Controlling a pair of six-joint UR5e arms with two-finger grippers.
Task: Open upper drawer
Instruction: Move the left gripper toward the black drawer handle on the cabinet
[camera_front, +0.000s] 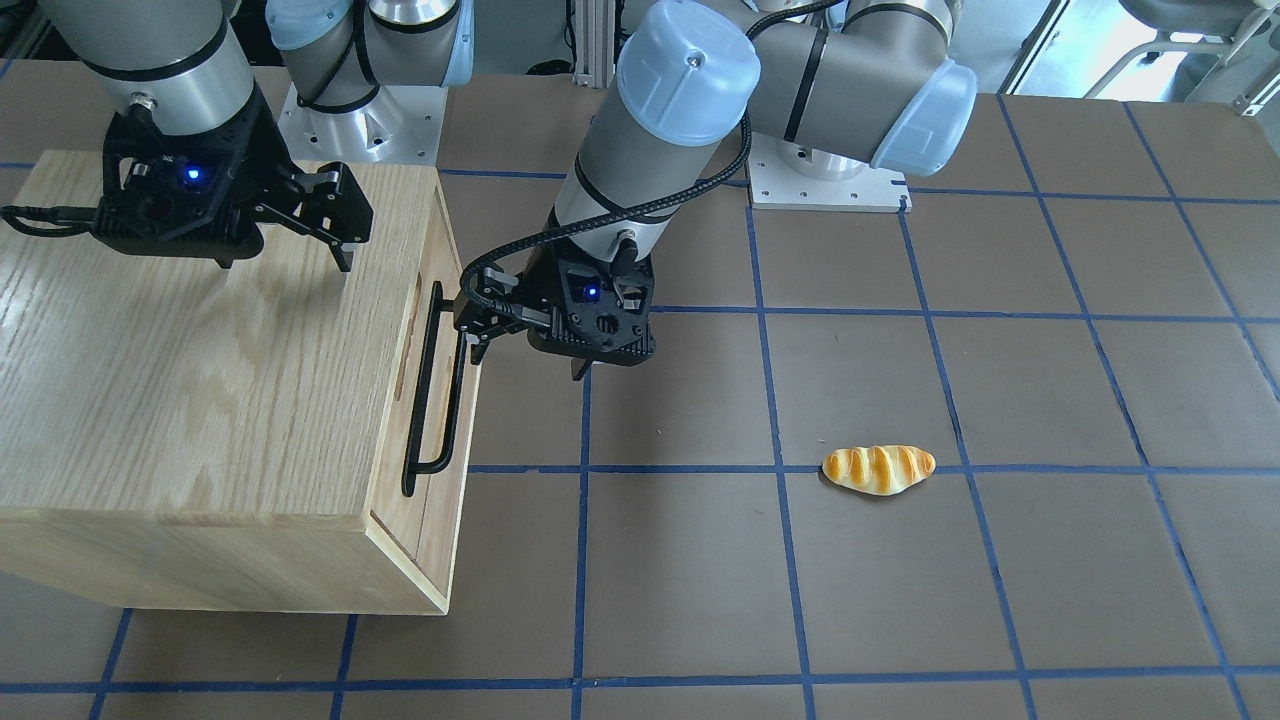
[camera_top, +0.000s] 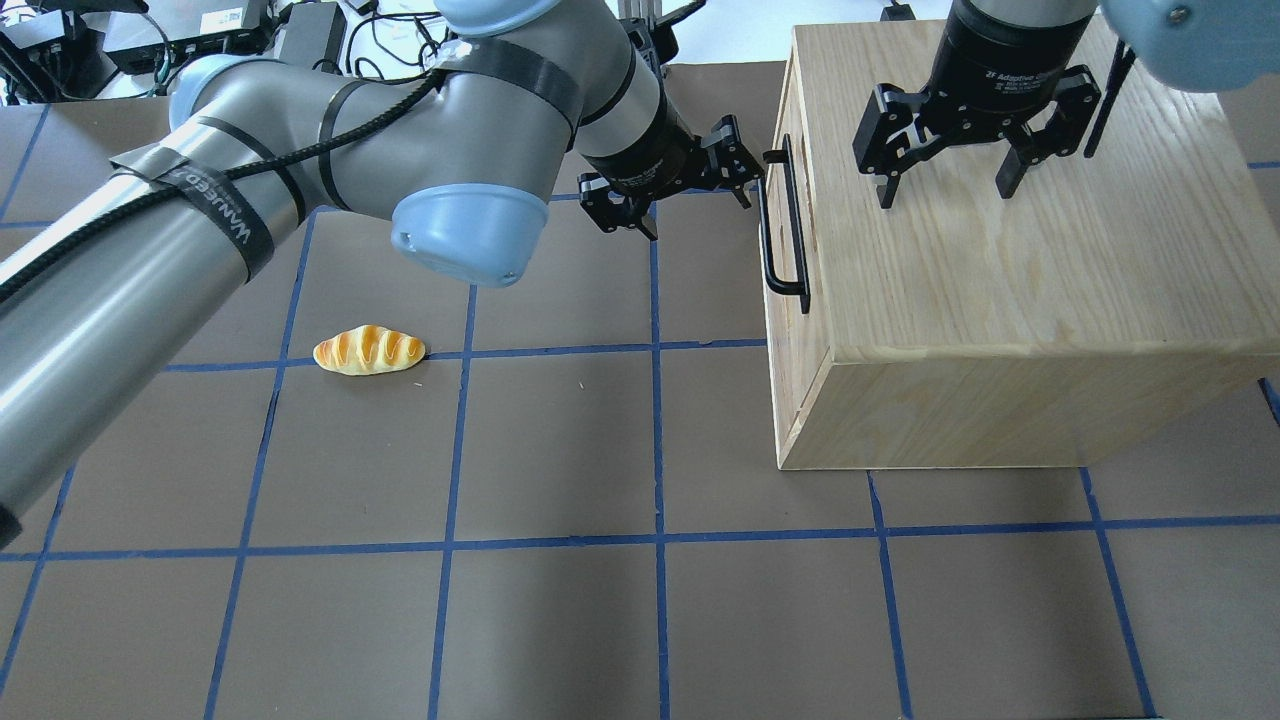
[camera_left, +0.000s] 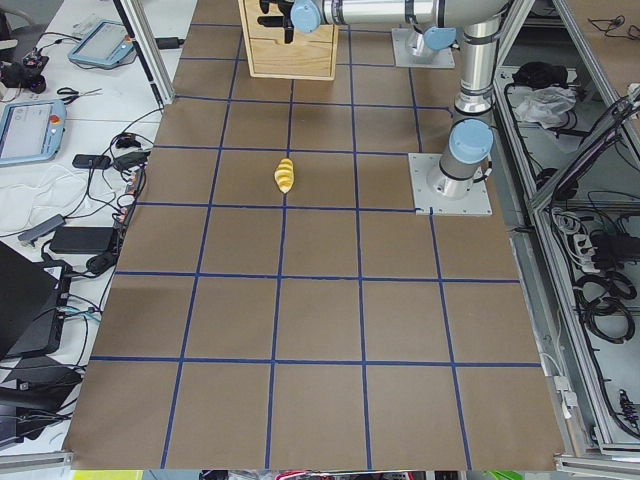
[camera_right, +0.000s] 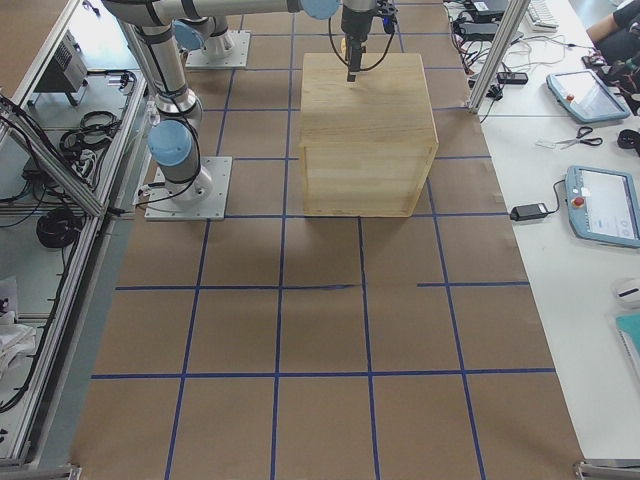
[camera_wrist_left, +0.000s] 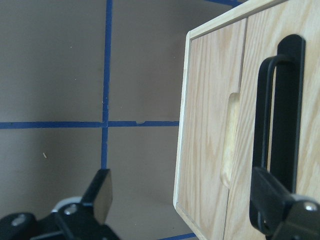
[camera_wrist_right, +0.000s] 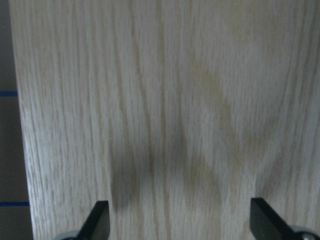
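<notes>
The upper drawer (camera_top: 812, 345) is a light oak front in the oak cabinet (camera_top: 1000, 290) and sits flush with it. Its long black bar handle (camera_top: 767, 235) faces my left arm. My left gripper (camera_top: 700, 215) is open and empty, just beside the handle, one fingertip close to the bar's far end. In the left wrist view the handle (camera_wrist_left: 265, 115) runs beside an oblong slot (camera_wrist_left: 230, 140), and one finger (camera_wrist_left: 270, 200) overlaps the handle's end. My right gripper (camera_top: 945, 195) is open and empty, hovering over the cabinet top. It also shows in the right wrist view (camera_wrist_right: 180, 202).
A toy bread roll (camera_top: 368, 350) lies on the brown table on my left side, away from the cabinet. Blue tape lines grid the table. Both arm bases stand at the table's robot edge.
</notes>
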